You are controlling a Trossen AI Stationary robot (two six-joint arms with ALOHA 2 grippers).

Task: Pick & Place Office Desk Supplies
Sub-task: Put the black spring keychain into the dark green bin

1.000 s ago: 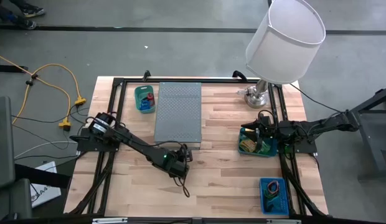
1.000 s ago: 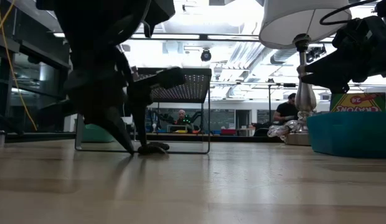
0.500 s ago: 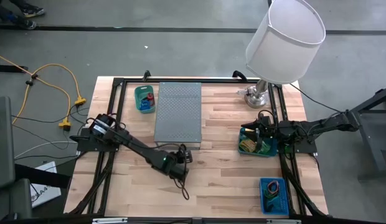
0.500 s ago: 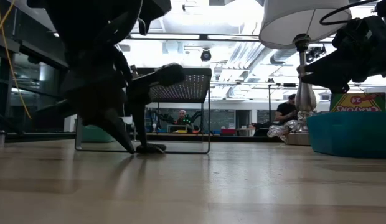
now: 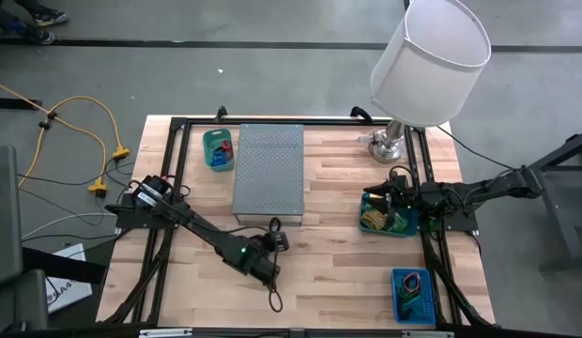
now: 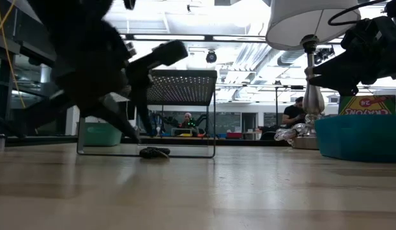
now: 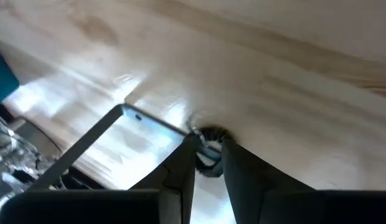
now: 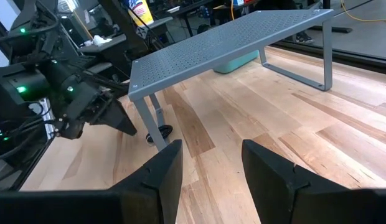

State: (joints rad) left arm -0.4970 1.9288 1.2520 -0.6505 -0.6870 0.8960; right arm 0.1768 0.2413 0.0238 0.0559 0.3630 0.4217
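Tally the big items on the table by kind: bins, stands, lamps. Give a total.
Teal bins: 3
Grey stand: 1
Lamp: 1
Total: 5

Left end effector (image 5: 272, 246) hangs low mid-table, fingers seemingly narrowly parted; right end effector (image 5: 396, 202) waits parted.
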